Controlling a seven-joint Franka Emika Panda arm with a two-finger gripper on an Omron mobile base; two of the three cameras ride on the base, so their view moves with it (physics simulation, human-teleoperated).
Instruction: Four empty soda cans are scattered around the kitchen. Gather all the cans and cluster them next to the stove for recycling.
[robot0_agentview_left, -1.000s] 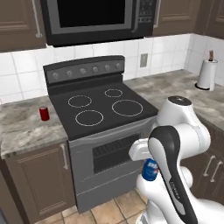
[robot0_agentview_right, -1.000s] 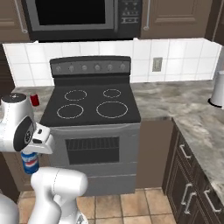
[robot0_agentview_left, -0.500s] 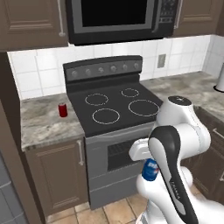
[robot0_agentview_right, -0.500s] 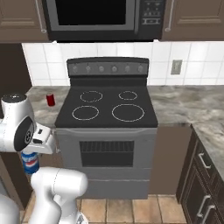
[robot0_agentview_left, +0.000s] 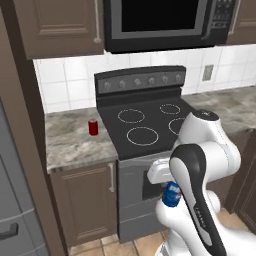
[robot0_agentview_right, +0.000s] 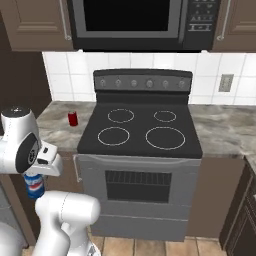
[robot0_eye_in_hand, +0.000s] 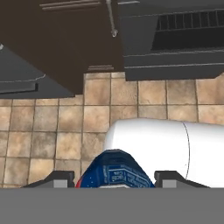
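Observation:
A blue soda can (robot0_agentview_left: 171, 195) with a white band hangs low in front of the oven door, and my gripper (robot0_agentview_left: 169, 188) is shut on it, pointing down. From the right the same blue can (robot0_agentview_right: 34, 186) shows below the hand, held by the gripper (robot0_agentview_right: 35, 179). In the hand view the can's (robot0_eye_in_hand: 114, 172) blue side fills the space between the fingertips (robot0_eye_in_hand: 57, 178). The black glass-top stove (robot0_agentview_left: 154, 121) stands straight ahead. A red soda can (robot0_agentview_left: 93, 127) stands upright on the counter just left of the stove (robot0_agentview_right: 138, 127), and is also seen as the red can (robot0_agentview_right: 73, 119).
A black microwave (robot0_agentview_right: 135, 22) hangs above the stove. Granite counter (robot0_agentview_left: 70, 142) runs on the left and counter (robot0_agentview_right: 225, 130) on the right. A grey fridge door (robot0_agentview_left: 15, 210) is at far left. Tiled floor (robot0_eye_in_hand: 57, 122) lies below the hand.
The base has turned to the left, so the stove and red can have shifted right in both base views. The arm holds its pose, still gripping the blue can.

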